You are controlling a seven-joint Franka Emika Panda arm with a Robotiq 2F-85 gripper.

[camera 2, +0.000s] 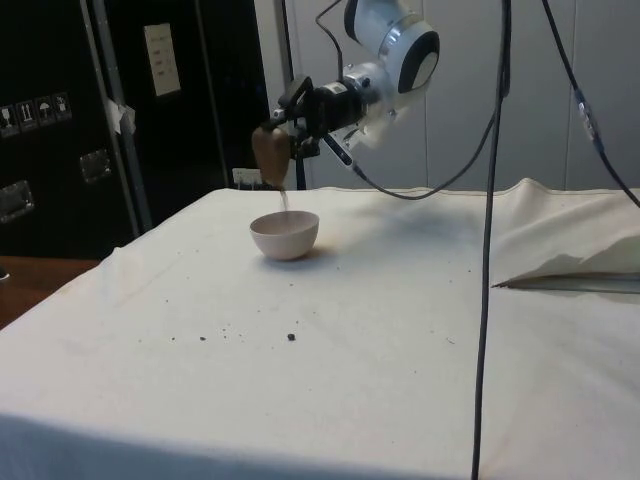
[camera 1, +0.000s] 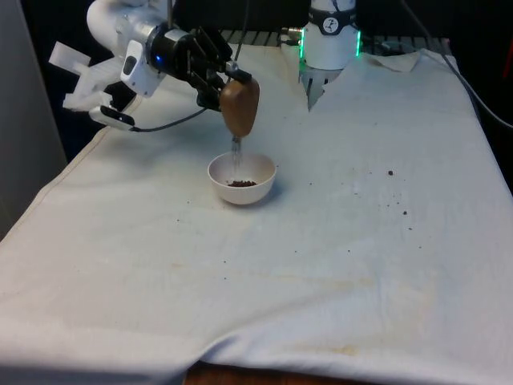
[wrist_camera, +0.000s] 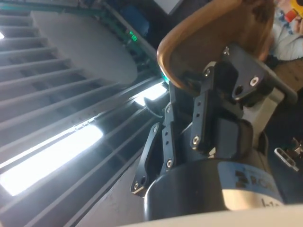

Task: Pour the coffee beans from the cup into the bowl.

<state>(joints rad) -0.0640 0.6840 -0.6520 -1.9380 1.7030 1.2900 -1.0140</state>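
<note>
A brown cup (camera 1: 240, 105) hangs upside down above the white bowl (camera 1: 242, 179), held by my gripper (camera 1: 227, 81), which is shut on it. A thin stream of coffee beans (camera 1: 236, 152) falls from the cup's mouth into the bowl, where a small dark heap of beans (camera 1: 241, 183) lies. From the side, the cup (camera 2: 270, 154) is directly over the bowl (camera 2: 285, 235), with my gripper (camera 2: 290, 128) reaching in horizontally. In the wrist view the cup (wrist_camera: 213, 42) sits between the black fingers (wrist_camera: 208, 109), and ceiling lights lie beyond.
A few stray beans (camera 1: 391, 172) lie on the white cloth toward the front view's right. A black cable (camera 2: 490, 240) hangs down in the side view. The cloth (camera 2: 590, 250) is bunched up at the side view's right.
</note>
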